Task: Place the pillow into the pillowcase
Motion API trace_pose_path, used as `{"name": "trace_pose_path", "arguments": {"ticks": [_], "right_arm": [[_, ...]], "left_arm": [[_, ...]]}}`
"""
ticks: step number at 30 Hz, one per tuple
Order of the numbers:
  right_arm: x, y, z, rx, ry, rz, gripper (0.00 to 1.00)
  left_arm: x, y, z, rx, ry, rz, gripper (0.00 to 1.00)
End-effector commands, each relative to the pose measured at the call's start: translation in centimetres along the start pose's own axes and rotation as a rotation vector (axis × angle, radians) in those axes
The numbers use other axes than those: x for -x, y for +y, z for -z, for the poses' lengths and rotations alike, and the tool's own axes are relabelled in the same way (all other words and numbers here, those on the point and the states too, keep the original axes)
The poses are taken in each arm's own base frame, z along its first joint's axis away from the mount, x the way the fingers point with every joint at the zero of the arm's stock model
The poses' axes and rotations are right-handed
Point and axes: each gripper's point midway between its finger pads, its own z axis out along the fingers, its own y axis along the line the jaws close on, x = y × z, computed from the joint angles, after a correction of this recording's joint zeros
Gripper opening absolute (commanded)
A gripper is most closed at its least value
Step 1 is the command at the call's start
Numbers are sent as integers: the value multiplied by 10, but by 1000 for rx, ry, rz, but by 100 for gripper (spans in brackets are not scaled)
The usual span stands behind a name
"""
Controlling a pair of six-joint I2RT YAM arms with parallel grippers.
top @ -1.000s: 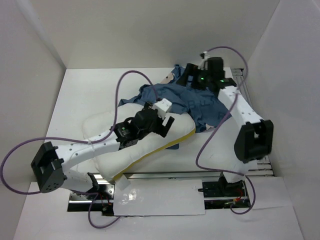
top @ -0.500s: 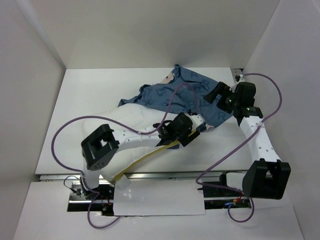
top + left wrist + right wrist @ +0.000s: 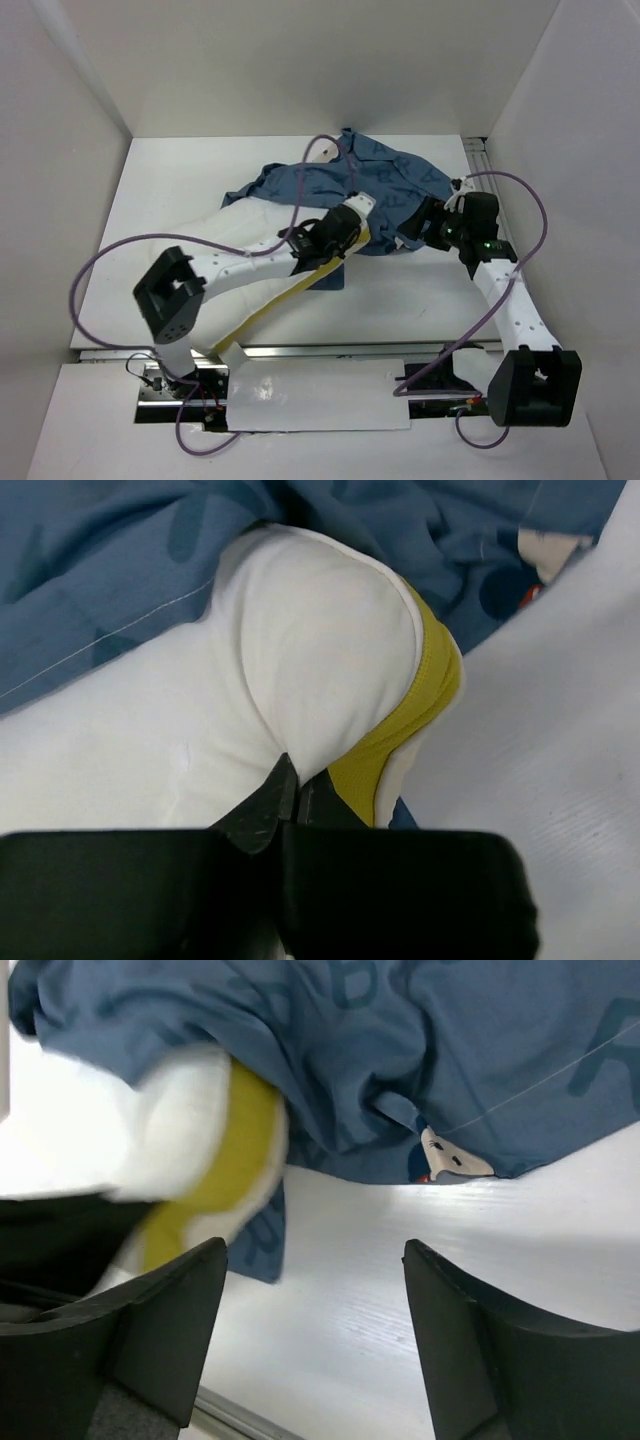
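Pincer L [image 3: 298, 782] nips pillow [image 3: 310, 650], arm [image 3: 240, 262] stretched fwd; pincer R [image 3: 312, 1258] spread by pillowcase [image 3: 450, 1050].

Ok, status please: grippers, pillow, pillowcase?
Left gripper shut on pillow corner. Right gripper open, empty. Pillowcase over and under pillow's end. Nothing in the way.

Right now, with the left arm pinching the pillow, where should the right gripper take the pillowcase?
Probably the loose near edge of the pillowcase, beside the yellow-edged corner of the pillow, coming low over the table from the right. That edge drapes free over the corner, and the open right gripper faces it.
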Motion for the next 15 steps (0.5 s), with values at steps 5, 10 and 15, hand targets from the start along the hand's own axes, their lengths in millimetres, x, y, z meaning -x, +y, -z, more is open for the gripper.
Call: {"name": "trace_pose_path", "arguments": {"ticks": [5,10,15], "right_arm": [[-29,41,-28,162,55,195,75],[-35,86,-54,340,32,327,75],[-30,106,-80,327,-28,391,79]], "left_arm": [[63,52,76,-88,-214,94,0],[66,73,87,-183,-237,134,0],[69,88,89,-171,-246,162,0]]}}
